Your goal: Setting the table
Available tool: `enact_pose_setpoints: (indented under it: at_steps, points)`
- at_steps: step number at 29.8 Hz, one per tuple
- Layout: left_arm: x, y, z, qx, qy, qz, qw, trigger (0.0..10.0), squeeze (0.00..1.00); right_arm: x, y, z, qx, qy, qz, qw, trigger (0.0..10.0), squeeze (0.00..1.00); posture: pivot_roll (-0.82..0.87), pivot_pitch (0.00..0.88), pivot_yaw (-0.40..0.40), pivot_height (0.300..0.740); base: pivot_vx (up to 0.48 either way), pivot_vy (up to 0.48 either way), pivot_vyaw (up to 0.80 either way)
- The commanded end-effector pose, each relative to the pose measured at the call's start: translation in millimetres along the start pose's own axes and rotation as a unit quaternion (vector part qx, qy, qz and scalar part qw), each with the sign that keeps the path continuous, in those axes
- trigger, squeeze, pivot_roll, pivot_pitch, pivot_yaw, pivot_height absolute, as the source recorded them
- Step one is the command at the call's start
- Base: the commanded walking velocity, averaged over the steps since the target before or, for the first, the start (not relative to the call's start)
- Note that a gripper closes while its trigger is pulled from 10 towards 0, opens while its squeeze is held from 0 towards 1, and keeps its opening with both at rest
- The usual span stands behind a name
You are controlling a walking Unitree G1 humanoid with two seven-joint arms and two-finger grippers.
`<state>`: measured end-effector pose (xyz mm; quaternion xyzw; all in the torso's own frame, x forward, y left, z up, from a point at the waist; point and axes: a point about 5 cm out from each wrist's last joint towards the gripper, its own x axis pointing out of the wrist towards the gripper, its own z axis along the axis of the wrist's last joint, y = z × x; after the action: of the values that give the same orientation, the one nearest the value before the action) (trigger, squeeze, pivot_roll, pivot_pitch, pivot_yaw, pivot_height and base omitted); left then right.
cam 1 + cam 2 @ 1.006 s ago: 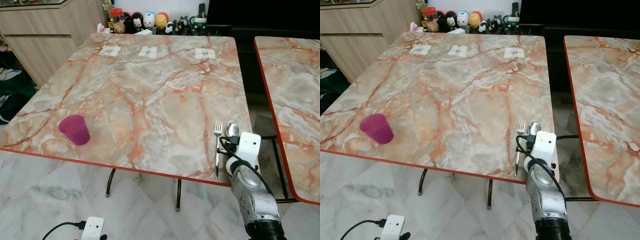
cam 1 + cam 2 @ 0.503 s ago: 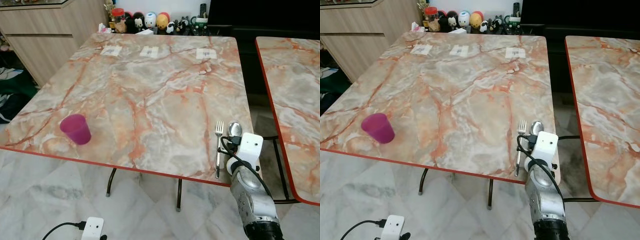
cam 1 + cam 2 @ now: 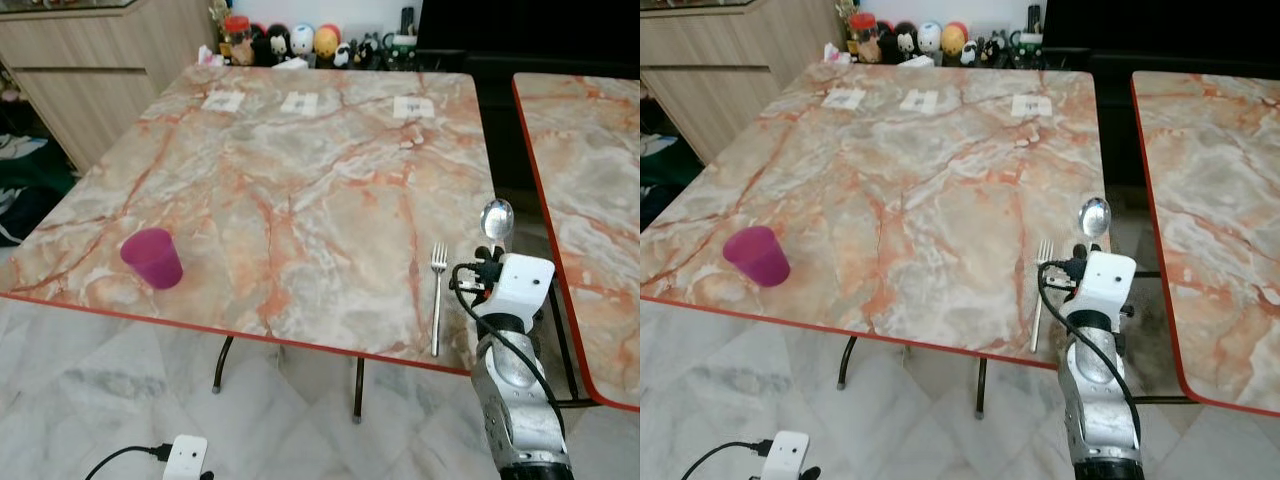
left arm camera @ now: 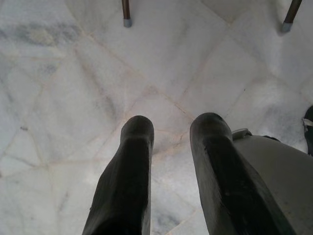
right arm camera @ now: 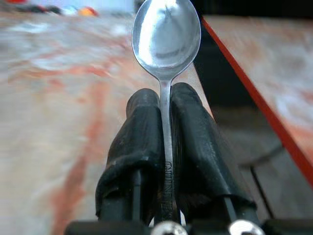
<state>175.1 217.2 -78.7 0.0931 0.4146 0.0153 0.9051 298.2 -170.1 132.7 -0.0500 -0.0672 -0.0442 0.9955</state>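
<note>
Right pincer [image 5: 165,105] raised off table edge, clamping spoon [image 5: 167,36] upright.

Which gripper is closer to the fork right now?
Right. The right gripper holds the spoon just right of the fork at the table's near right corner. The left gripper hangs low over the floor, below the table.

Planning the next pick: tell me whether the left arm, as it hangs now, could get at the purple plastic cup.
Probably not yet: the left gripper hangs open over the floor, below the marble table, whose red edge lies between it and the purple plastic cup.
</note>
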Motion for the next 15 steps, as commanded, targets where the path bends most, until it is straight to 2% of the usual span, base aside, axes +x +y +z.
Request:
enact_pose_setpoints:
  at_steps: [1, 2, 3, 10, 11, 15]
  points:
    - [-2.5, 1.7, -10, 0.005, 0.022, 0.003, 1.0, 10.0, 0.0, -1.9, 11.3, 13, -0.019, -0.039, 0.045, 0.998, 10.0, 0.0, -0.12, 0.094, 0.047, 0.74, 0.0, 0.0, 0.0]
    - [-2.5, 1.1, -10, 0.004, 0.022, 0.004, 1.0, 10.0, 0.0, -5.0, 15.9, 17, -0.032, -0.057, 0.075, 0.995, 10.0, 0.0, -0.13, 0.085, 0.044, 0.74, 0.0, -0.244, 0.0]
    - [-2.5, 1.0, -10, 0.004, 0.022, 0.004, 1.0, 10.0, 0.0, -6.3, 15.4, 18, -0.03, -0.059, 0.081, 0.995, 10.0, 0.0, -0.13, 0.082, 0.042, 0.74, 0.0, 0.0, 0.0]
    - [-2.2, 0.3, -10, 0.007, 0.021, 0.006, 1.0, 10.0, 0.0, -8.4, 2.7, 22, -0.031, -0.065, 0.072, 0.995, 10.0, 0.0, -0.14, 0.05, 0.036, 0.74, 0.0, -0.041, 0.0]
    - [-2.1, -0.2, -9, 0.008, 0.021, 0.005, 1.0, 10.0, 0.0, -7.7, 1.9, 22, -0.008, -0.068, 0.057, 0.996, 10.0, 0.0, -0.14, 0.044, 0.037, 0.74, 0.0, -0.311, 0.0]
    - [-1.5, -1.4, -8, 0.009, 0.018, 0.005, 1.0, 10.0, 0.0, -7.5, 4.9, 19, 0.026, -0.055, 0.035, 0.998, 10.0, 0.0, -0.13, 0.033, 0.035, 0.74, 0.0, -0.394, 0.0]
